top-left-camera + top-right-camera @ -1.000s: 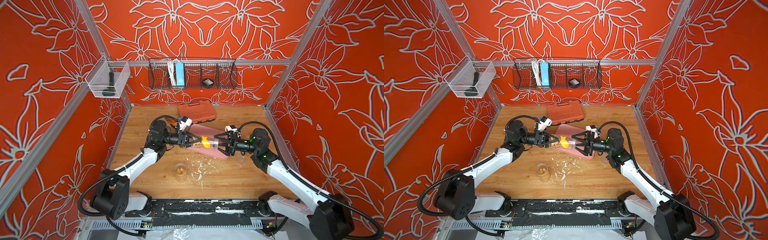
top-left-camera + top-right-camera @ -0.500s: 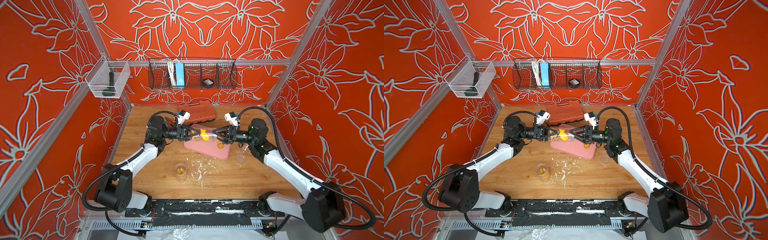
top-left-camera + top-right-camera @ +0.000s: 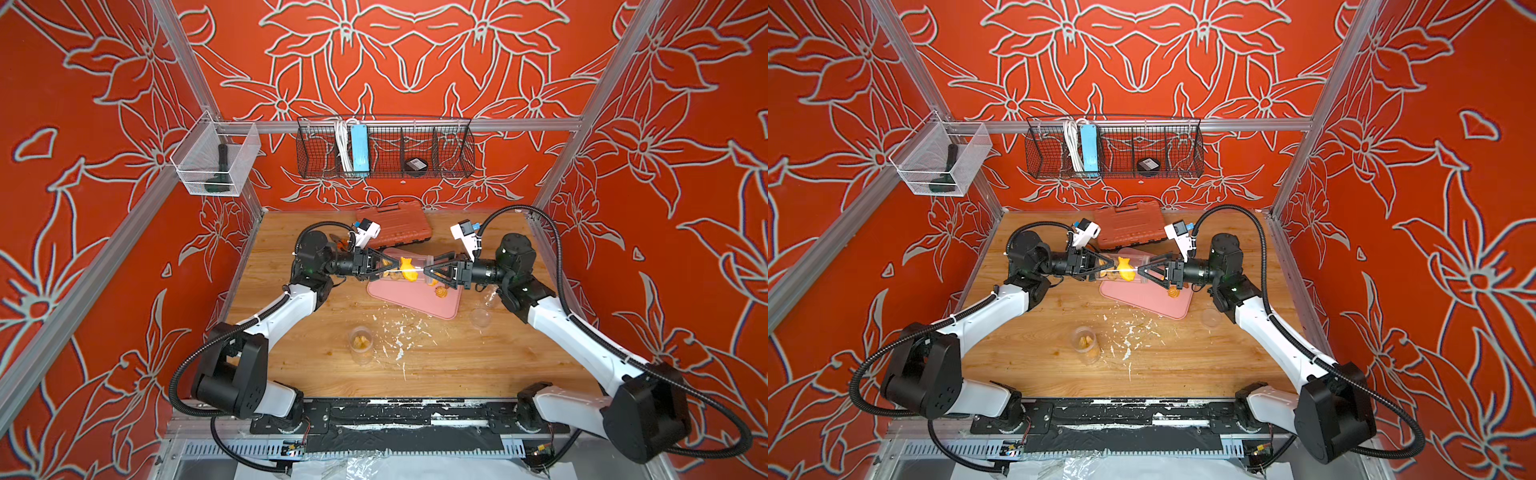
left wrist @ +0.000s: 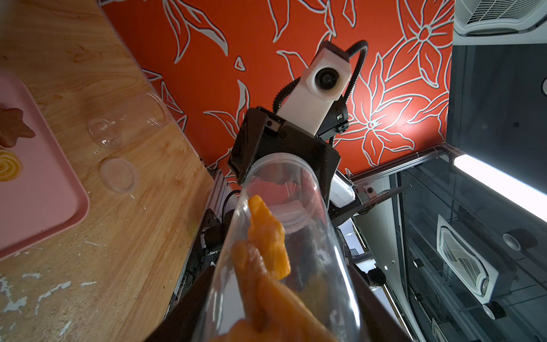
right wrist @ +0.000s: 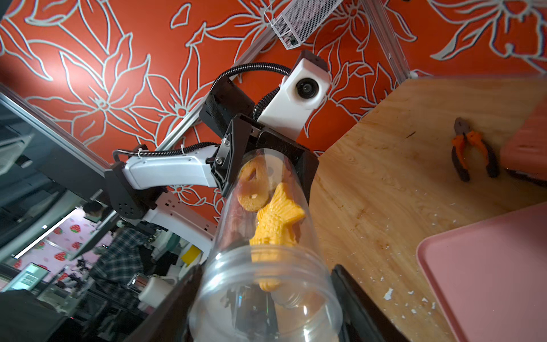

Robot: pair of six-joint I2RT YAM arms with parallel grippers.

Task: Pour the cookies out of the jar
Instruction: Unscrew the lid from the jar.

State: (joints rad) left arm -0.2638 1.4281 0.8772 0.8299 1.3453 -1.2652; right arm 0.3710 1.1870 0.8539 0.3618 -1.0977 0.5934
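A clear plastic jar (image 3: 409, 270) hangs level above the pink tray (image 3: 405, 301), held from both ends. My left gripper (image 3: 392, 266) is shut on its base end and my right gripper (image 3: 426, 271) on its threaded neck end. Inside lie cookies: an orange fish (image 5: 278, 219) and a tan ring (image 5: 254, 189). In the left wrist view the jar (image 4: 284, 237) fills the space between my left gripper's (image 4: 275, 311) fingers. The right wrist view shows my right gripper (image 5: 266, 296) clamped round the neck. A swirl cookie (image 3: 441, 293) and a brown star (image 4: 13, 127) lie on the tray.
A second clear jar (image 3: 360, 343) with biscuits stands upright near the front, beside scattered white crumbs (image 3: 399, 336). An empty clear jar (image 3: 488, 297) and a loose lid (image 3: 480, 318) lie by the right arm. An orange tool case (image 3: 392, 226) and pliers (image 5: 473, 151) sit at the back.
Both arms have lifted the jar together, up and toward the back wall, still level between them. Both grips are unchanged.
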